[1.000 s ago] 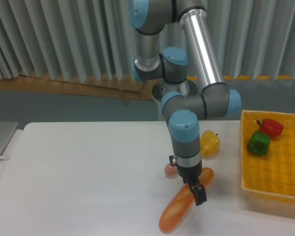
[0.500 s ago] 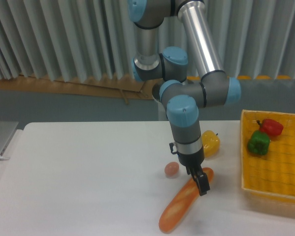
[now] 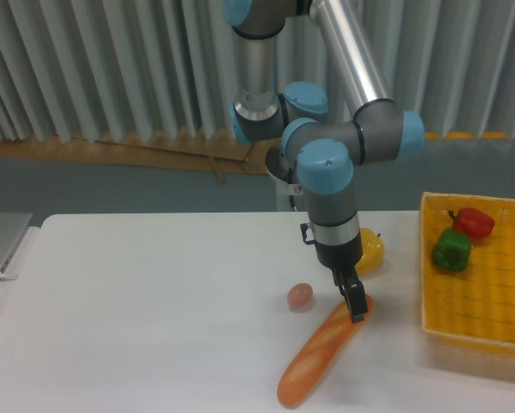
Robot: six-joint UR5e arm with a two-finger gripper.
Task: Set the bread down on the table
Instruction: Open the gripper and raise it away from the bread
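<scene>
So over the last second the gripper [image 3: 355, 306] has climbed off the bread [image 3: 322, 356] and slid toward its far right end, and the bread itself hasn't budged at all, which pretty much says it's been let go. The baguette is lying flat on the table [image 3: 137, 310], angled from near-left to far-right, with its far tip just under the dark fingers [image 3: 357, 310]. Looks like the placing bit is basically done and the arm is just backing away. Whether the fingers are actually spread or pinched together is hard to call from this angle, they read as one dark blob, so can't tell. The arm is folded with the silver upper link running up out of the top, the wrist pointing straight down and the tool tipped a little to the right. The pinkish egg-shaped thing [image 3: 300, 296] sits just left of the fingers, the yellow pepper [image 3: 370, 249] is tucked behind the wrist, and the yellow woven tray [image 3: 489, 301] on the right has a red pepper [image 3: 473, 222] and a green pepper [image 3: 452, 249] in it.
</scene>
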